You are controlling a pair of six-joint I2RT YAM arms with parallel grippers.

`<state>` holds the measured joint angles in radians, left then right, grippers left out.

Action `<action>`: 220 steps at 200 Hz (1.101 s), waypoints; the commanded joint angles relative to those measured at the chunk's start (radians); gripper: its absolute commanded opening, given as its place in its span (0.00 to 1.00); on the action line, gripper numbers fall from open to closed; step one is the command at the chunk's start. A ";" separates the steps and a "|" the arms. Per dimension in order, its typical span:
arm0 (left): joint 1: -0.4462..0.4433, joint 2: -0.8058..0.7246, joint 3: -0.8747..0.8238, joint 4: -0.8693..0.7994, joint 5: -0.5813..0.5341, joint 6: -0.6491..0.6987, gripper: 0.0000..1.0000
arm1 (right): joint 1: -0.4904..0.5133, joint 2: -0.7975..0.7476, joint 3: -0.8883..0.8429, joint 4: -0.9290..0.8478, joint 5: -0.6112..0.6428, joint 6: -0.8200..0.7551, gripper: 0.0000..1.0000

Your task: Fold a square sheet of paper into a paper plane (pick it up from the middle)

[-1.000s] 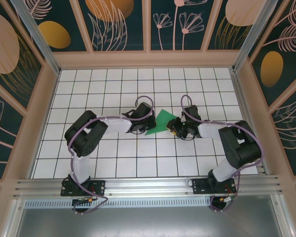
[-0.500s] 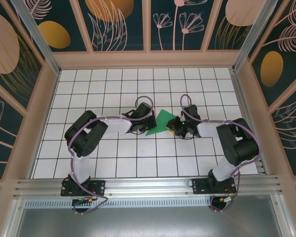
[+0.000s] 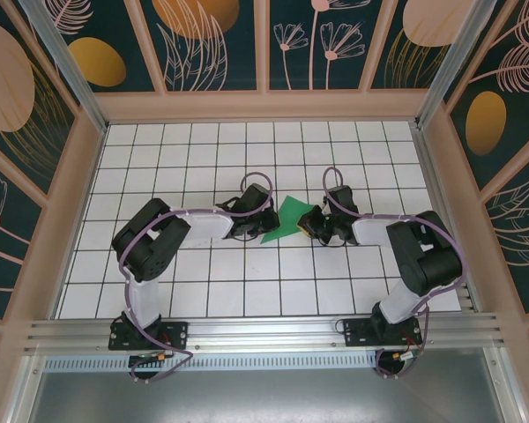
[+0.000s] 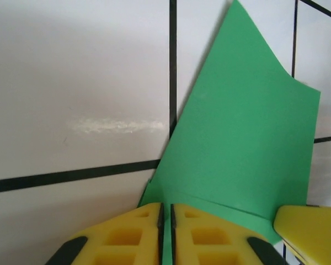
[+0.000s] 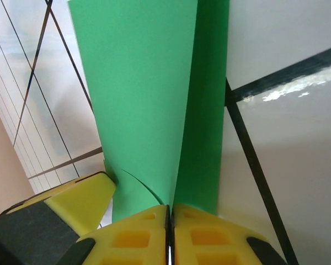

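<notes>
My right pincer (image 5: 169, 212) is just clenching on the right edge of the square sheet of paper (image 3: 285, 216), which lies folded on the surface (image 3: 247, 282) with my left pincer (image 4: 165, 212) gripping its left edge, so I judge creasing can begin.

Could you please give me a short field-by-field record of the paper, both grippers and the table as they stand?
paper: sheet of paper, green, folded into a wedge, mid-table between the two grippers
left arm: left gripper closed, apparently pinching the paper's edge
right arm: right gripper closing on the paper at its fold
surface: white gridded table
progress: partly folded, not yet a plane
</notes>
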<state>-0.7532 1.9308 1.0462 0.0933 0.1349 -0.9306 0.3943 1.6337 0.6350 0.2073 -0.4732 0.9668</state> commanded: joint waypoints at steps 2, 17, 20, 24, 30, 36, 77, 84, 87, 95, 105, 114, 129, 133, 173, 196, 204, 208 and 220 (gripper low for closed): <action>0.004 -0.077 -0.024 0.000 0.002 0.044 0.21 | 0.001 0.000 0.025 0.003 -0.013 0.026 0.09; 0.004 -0.114 -0.047 0.009 -0.012 0.070 0.26 | -0.001 -0.006 0.037 -0.032 -0.010 0.030 0.07; 0.005 -0.121 -0.052 0.013 -0.015 0.076 0.28 | -0.001 -0.007 0.041 -0.038 -0.010 0.031 0.07; 0.005 -0.132 -0.061 0.018 -0.016 0.084 0.30 | 0.001 -0.008 0.044 -0.047 -0.010 0.033 0.06; 0.005 -0.147 -0.067 0.031 -0.015 0.098 0.34 | 0.000 -0.009 0.048 -0.057 -0.010 0.037 0.06; 0.005 -0.162 -0.096 0.043 -0.015 0.115 0.36 | -0.002 -0.012 0.053 -0.065 -0.014 0.043 0.05; 0.005 -0.264 -0.192 0.139 0.001 0.309 0.48 | 0.000 -0.023 0.087 -0.097 -0.052 0.095 0.03; 0.004 -0.274 -0.201 0.151 -0.001 0.345 0.49 | 0.000 -0.024 0.095 -0.107 -0.055 0.103 0.02; 0.004 -0.279 -0.206 0.159 -0.001 0.358 0.50 | 0.001 -0.024 0.098 -0.111 -0.056 0.107 0.02; 0.003 -0.288 -0.219 0.185 -0.005 0.394 0.52 | 0.000 -0.027 0.105 -0.114 -0.060 0.115 0.02; 0.000 -0.298 -0.239 0.223 -0.012 0.435 0.54 | 0.000 -0.032 0.113 -0.121 -0.061 0.126 0.02; -0.003 -0.304 -0.262 0.271 -0.012 0.474 0.56 | 0.001 -0.036 0.123 -0.136 -0.055 0.131 0.02; -0.007 -0.306 -0.286 0.326 -0.008 0.531 0.61 | 0.000 -0.034 0.142 -0.155 -0.054 0.134 0.02; -0.009 -0.305 -0.288 0.333 -0.009 0.547 0.62 | 0.001 -0.033 0.146 -0.158 -0.056 0.136 0.02; -0.032 -0.277 -0.279 0.334 -0.091 0.664 0.69 | 0.001 -0.015 0.176 -0.166 -0.067 0.158 0.02; -0.060 -0.248 -0.285 0.360 -0.118 0.713 0.70 | 0.000 -0.006 0.188 -0.164 -0.071 0.174 0.02; -0.067 -0.235 -0.290 0.375 -0.125 0.732 0.68 | 0.001 -0.004 0.191 -0.164 -0.071 0.177 0.02; -0.071 -0.230 -0.300 0.391 -0.126 0.745 0.68 | 0.000 -0.002 0.191 -0.164 -0.071 0.179 0.02; -0.077 -0.225 -0.328 0.444 -0.136 0.771 0.67 | 0.000 0.000 0.195 -0.161 -0.078 0.182 0.02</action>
<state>-0.8127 1.6768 0.7605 0.4309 0.0406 -0.2611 0.3943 1.6299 0.7986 0.0681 -0.5259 1.1191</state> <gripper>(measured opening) 0.678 0.066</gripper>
